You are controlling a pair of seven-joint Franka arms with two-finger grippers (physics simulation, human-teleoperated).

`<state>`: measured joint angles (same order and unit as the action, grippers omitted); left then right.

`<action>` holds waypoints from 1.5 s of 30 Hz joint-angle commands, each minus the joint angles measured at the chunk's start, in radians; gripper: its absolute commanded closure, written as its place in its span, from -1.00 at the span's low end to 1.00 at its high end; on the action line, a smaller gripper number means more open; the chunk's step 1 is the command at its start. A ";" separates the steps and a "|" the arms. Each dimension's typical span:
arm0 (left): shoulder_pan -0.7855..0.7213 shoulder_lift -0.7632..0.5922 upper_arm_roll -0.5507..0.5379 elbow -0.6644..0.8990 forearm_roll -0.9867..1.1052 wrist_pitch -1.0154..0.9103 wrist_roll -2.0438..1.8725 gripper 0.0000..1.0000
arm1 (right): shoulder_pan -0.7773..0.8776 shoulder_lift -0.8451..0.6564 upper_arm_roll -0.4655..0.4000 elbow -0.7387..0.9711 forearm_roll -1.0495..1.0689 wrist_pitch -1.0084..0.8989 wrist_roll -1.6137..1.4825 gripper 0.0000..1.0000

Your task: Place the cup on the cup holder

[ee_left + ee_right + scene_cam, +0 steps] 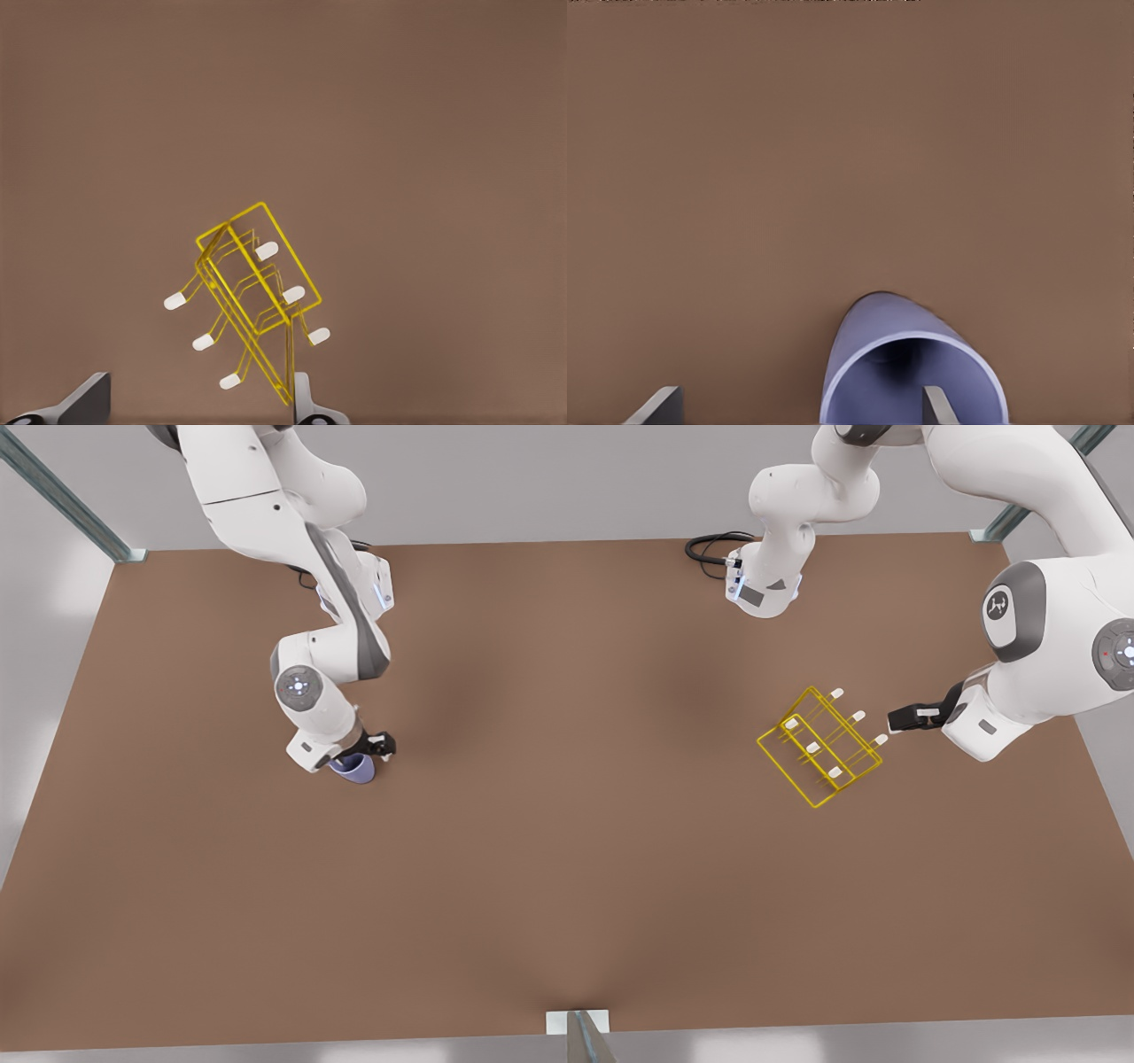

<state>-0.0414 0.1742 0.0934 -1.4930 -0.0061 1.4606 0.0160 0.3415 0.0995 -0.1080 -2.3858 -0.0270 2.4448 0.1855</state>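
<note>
Altogether: one cup (353,767), one cup holder (820,747), six pegs (267,251).

a bare robot test bench, rendered in a simulator. one plain brown table (567,886) under grey walls, metal frame struts (62,496) at the corners, a black cable (709,547) coiled by one arm's base. two white arms (301,602) bolted at the far edge. no home or shop fittings, just rig.
</note>
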 commanded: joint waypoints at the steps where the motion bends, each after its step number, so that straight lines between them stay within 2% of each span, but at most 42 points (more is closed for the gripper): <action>1: 0.000 -0.001 0.000 0.000 0.001 0.000 -0.001 -1.00 | 0.002 0.002 -0.001 0.000 0.001 0.022 0.008 -1.00; 24: -0.003 -0.004 -0.001 0.007 0.003 -0.002 0.001 -1.00 | 0.002 0.114 -0.009 0.003 0.002 0.028 0.008 -1.00; 25: -0.003 -0.004 -0.001 0.007 0.003 -0.002 0.001 -1.00 | 0.002 0.114 -0.009 0.005 0.001 0.026 0.006 -0.55; 26: -0.003 -0.004 -0.001 0.008 0.003 -0.002 0.001 -1.00 | 0.002 0.114 -0.009 0.008 0.002 0.010 0.008 0.05; 27: -0.003 -0.004 -0.001 0.008 0.003 -0.002 0.001 -1.00 | 0.002 0.114 -0.010 0.010 0.001 0.005 0.009 0.36; 28: -0.003 -0.004 -0.001 0.007 0.003 -0.002 -0.001 -1.00 | 0.002 0.114 -0.013 0.013 0.001 -0.009 0.008 0.51; 29: -0.003 -0.004 -0.001 0.007 0.003 -0.002 0.001 -1.00 | 0.002 0.114 -0.013 0.019 0.001 -0.012 0.006 0.57; 36: -0.003 -0.004 -0.001 0.007 0.003 -0.003 -0.001 -1.00 | 0.002 0.117 -0.028 0.033 0.001 -0.032 -0.017 0.57; 41: -0.003 -0.004 -0.001 0.007 0.003 -0.002 -0.001 -1.00 | 0.013 0.115 -0.019 0.138 0.013 -0.124 -0.028 0.57; 43: -0.003 -0.004 -0.001 0.007 0.003 -0.002 -0.001 -1.00 | 0.037 0.112 0.018 0.226 0.136 -0.202 -0.043 0.57; 45: -0.003 -0.004 0.000 0.007 0.001 -0.003 -0.002 -1.00 | 0.073 0.118 0.022 0.312 0.435 -0.280 -0.098 0.57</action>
<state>-0.0446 0.1713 0.0920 -1.4869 -0.0043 1.4569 0.0153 0.4042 0.2184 -0.0879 -2.1009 0.2067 2.2935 0.1458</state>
